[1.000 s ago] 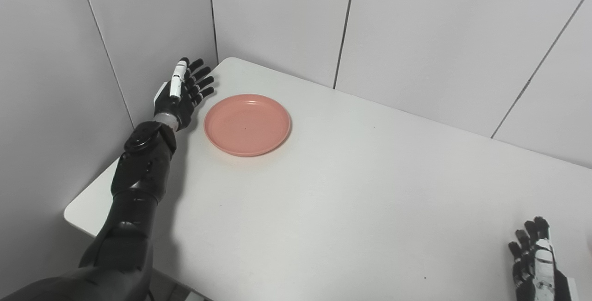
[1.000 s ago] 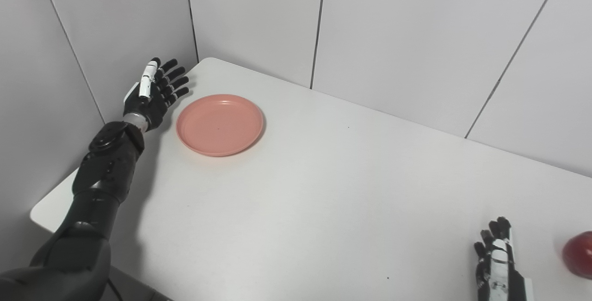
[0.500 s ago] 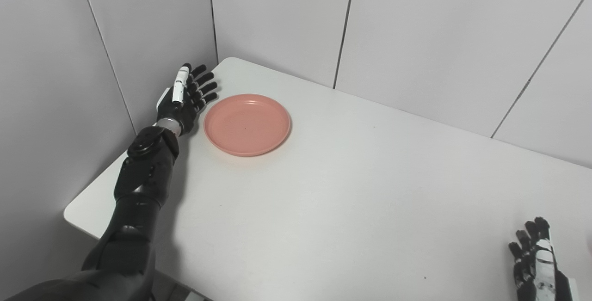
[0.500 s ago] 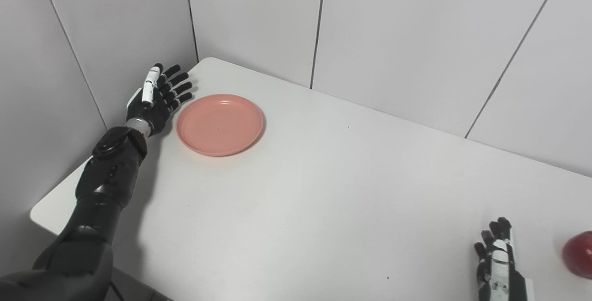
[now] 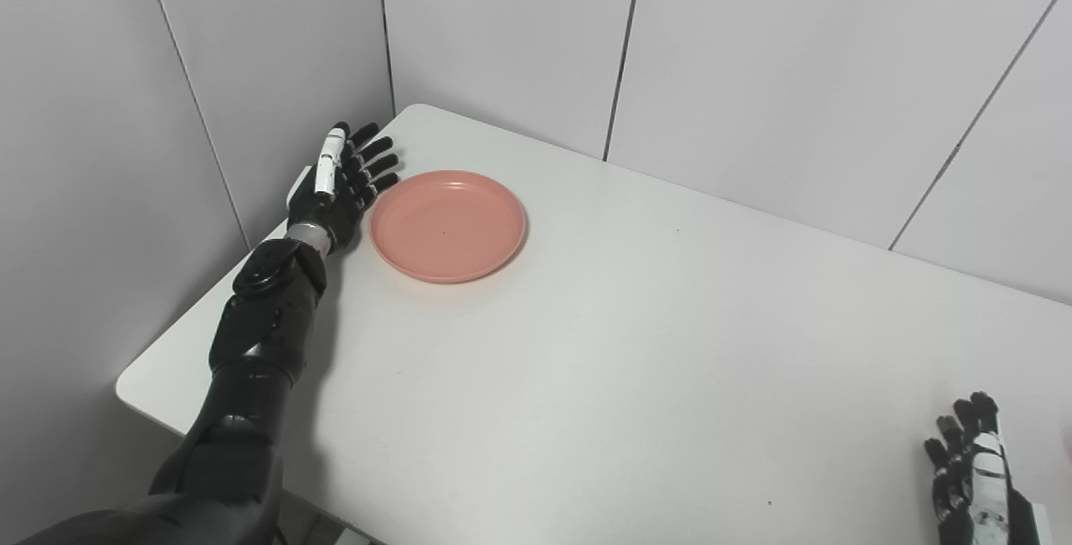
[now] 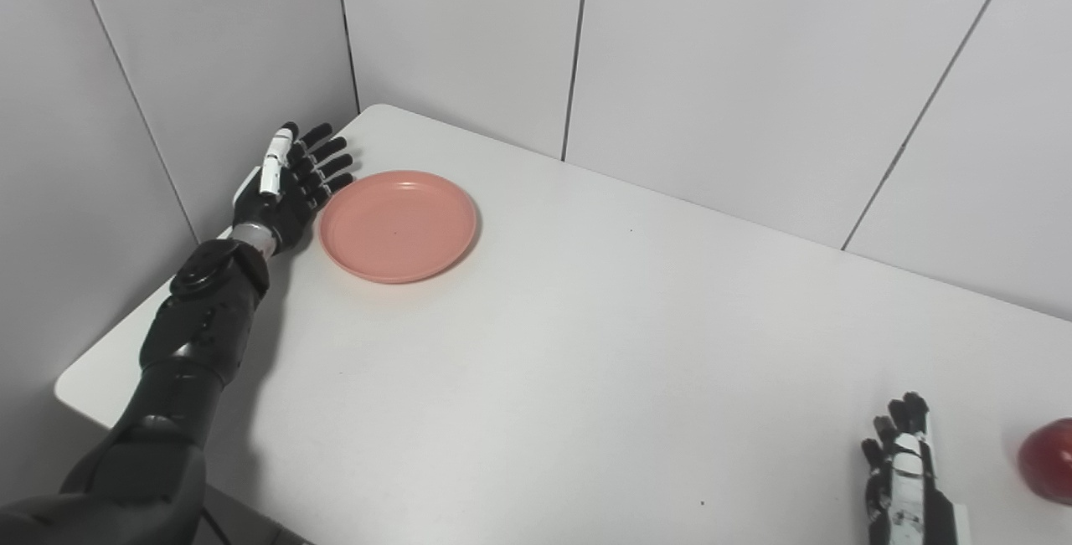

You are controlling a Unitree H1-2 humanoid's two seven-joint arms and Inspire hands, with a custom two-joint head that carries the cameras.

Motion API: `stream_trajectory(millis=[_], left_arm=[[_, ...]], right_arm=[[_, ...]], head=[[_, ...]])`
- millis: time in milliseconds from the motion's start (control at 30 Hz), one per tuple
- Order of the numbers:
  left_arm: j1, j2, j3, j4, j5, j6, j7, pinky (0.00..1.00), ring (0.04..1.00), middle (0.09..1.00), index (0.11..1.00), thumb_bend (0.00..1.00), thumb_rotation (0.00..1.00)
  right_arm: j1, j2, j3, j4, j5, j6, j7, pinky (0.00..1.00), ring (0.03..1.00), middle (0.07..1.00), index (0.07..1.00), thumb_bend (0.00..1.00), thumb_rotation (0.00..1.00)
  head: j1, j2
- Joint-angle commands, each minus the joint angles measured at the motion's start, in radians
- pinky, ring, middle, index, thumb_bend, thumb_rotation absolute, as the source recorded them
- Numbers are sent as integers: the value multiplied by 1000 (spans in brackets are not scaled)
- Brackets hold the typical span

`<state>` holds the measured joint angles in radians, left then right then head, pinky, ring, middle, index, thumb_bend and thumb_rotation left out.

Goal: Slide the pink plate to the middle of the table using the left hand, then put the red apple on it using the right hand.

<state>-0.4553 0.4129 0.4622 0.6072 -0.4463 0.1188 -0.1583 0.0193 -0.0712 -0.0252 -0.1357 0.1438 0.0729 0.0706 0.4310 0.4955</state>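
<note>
Where the white table (image 5: 586,361) nears its far-left corner, the pink plate (image 5: 448,225) lies flat with nothing in it. It is round and shallow, with a low raised rim and a smooth matte face. The left hand (image 5: 339,185) stands edge-on just beside the plate's left rim, fingers (image 5: 374,167) straight and spread, holding nothing; whether the fingertips touch the rim cannot be told. The right hand (image 6: 904,478) rests at the near-right edge of the table, fingers extended and apart, empty. The red apple (image 6: 1047,460), glossy and rounded, sits just right of that hand, partly cut by the frame edge. Grey panelled walls (image 5: 754,68) enclose the table.
</note>
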Motion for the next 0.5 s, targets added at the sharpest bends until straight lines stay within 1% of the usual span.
stream_trajectory(millis=[0, 167, 300, 467], left_arm=[[-30, 16, -1, -12, 1, -25, 6, 838, 839, 843, 826, 340, 1000], [-24, 8, -2, -40, -1, -7, 18, 839, 840, 848, 830, 332, 1000], [-25, 11, -5, -30, 0, -15, 15, 850, 847, 855, 835, 333, 1000], [-42, 20, -4, 18, 0, -35, 9, 859, 859, 867, 849, 339, 1000]], right_arm=[[-16, -4, -5, -29, 10, -12, 10, 1000, 1000, 1000, 1000, 55, 1000], [-15, -2, -5, -35, 5, 1, 3, 1000, 1000, 1000, 1000, 57, 1000], [-14, -2, -5, -35, 7, -4, 6, 1000, 1000, 1000, 1000, 54, 1000], [-16, 0, -8, -30, 15, -5, 6, 1000, 1000, 1000, 1000, 51, 1000]], head=[[-1, 1], [0, 2], [0, 1], [1, -1]])
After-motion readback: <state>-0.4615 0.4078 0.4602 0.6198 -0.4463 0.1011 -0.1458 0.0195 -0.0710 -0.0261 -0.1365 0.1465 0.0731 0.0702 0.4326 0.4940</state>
